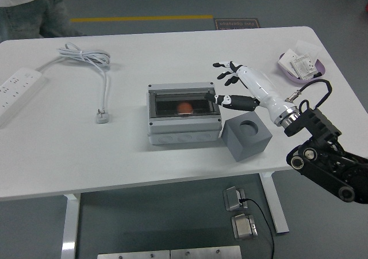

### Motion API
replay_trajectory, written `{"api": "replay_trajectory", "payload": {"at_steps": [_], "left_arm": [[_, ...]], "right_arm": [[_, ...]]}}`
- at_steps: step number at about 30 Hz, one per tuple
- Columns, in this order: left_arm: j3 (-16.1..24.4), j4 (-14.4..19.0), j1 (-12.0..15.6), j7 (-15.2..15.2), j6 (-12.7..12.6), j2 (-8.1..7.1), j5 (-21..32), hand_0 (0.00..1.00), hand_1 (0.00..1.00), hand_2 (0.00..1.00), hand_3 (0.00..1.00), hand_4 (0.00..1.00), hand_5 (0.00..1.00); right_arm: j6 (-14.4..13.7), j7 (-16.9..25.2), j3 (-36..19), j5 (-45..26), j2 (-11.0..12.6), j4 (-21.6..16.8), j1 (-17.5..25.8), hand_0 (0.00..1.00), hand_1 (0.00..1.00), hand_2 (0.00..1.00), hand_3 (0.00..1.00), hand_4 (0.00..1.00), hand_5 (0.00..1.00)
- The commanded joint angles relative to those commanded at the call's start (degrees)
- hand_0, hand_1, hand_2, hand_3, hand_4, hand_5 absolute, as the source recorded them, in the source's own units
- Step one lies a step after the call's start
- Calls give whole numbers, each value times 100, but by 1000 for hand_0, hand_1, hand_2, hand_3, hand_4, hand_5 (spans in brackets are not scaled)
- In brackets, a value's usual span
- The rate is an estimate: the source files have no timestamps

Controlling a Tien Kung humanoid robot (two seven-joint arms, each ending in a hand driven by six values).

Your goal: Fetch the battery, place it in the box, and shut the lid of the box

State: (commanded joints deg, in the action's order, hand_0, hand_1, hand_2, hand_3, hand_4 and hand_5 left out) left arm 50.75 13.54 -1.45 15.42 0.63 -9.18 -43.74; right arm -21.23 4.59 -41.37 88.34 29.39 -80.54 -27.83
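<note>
A grey box [183, 114] sits at the table's middle with its dark see-through lid down. Through the lid I see an orange-red battery [184, 107] lying inside. My right hand [226, 83] hovers just right of the box, white with black fingers, spread and holding nothing. Its thumb tip is close to the box's right edge. A grey cube holder [246, 136] with a round hole stands right of the box, below my forearm. My left arm is out of view.
A white power strip [17, 90] and coiled cable with plug [102, 116] lie at the left. A purple dish [302, 67] of white packets sits at the far right. A person stands at the top left corner, away from the table [86, 155].
</note>
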Motion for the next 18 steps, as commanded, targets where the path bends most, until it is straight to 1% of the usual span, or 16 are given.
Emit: {"api": "replay_trajectory", "payload": {"at_steps": [2, 5, 7, 8, 12, 13, 14, 18], "left_arm": [[-30, -3, 28, -15, -2, 9, 39, 604, 624, 594, 602, 619, 223], [-32, -4, 70, -16, -7, 23, 43, 604, 624, 594, 602, 619, 223], [-63, -7, 111, -33, -6, 28, 69, 604, 624, 594, 602, 619, 223], [-91, -10, 133, -44, -1, 29, 85, 604, 624, 593, 602, 619, 224], [-142, -9, 233, -51, 45, 23, -18, 604, 624, 593, 602, 619, 224], [-139, -5, 266, -41, 54, 21, -61, 604, 624, 593, 602, 619, 224], [-143, -1, 298, -33, 63, 17, -93, 605, 624, 593, 603, 619, 223], [-247, 7, 427, -36, 107, 3, -142, 605, 624, 593, 603, 619, 223]], "right_arm": [[107, 141, -392, -274, 2, -197, 310, 552, 541, 671, 842, 985, 788], [225, 425, -970, -726, -55, -441, 751, 552, 541, 671, 842, 985, 788], [295, 667, -1388, -1155, -114, -610, 1070, 552, 541, 671, 842, 985, 788], [319, 720, -1564, -1323, -136, -697, 1211, 552, 545, 672, 838, 985, 788], [474, 612, -2235, -1904, -127, -1010, 1709, 552, 545, 672, 838, 985, 788], [522, 611, -2379, -2046, -109, -1085, 1807, 552, 545, 672, 838, 985, 788], [566, 643, -2505, -2182, -95, -1144, 1873, 552, 571, 687, 792, 984, 788], [749, 1027, -2951, -2905, -72, -1347, 2029, 552, 571, 687, 792, 984, 788]]}}
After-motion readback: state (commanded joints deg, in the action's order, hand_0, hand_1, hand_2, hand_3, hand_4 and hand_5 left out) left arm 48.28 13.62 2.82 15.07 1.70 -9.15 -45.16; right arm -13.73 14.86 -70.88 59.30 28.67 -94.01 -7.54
